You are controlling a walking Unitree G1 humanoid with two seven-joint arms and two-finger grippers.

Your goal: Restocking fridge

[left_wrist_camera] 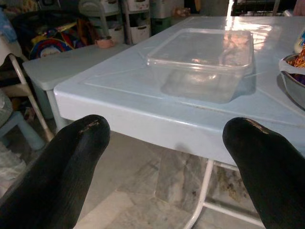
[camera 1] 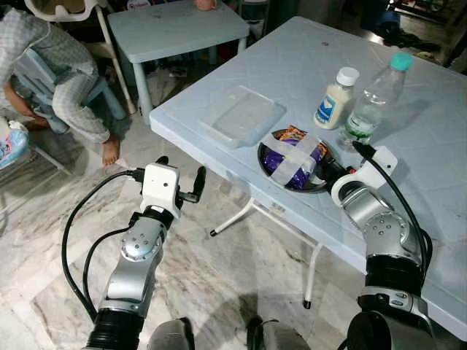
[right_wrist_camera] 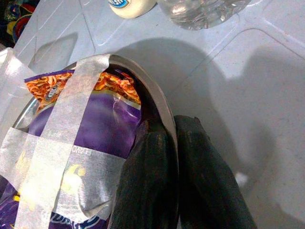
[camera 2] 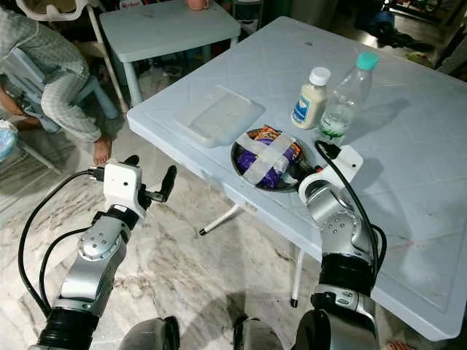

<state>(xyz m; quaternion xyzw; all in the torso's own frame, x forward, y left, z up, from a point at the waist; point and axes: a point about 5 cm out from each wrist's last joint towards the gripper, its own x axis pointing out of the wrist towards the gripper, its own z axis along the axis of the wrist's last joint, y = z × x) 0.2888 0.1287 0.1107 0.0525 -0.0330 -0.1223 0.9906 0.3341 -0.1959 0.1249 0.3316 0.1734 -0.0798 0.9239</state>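
Observation:
A metal bowl sits near the front edge of the light blue table. It holds a purple snack packet strapped down with white tape. My right gripper is shut on the bowl's rim, one finger inside and one outside. My left gripper is open and holds nothing. It hangs off the table's left corner, slightly above tabletop height, facing a clear plastic container. Behind the bowl stand a mayonnaise bottle and a water bottle.
A smaller blue table stands behind to the left. A person sits on a chair at the far left, a bare foot on the marble floor. The table's white legs are between my arms.

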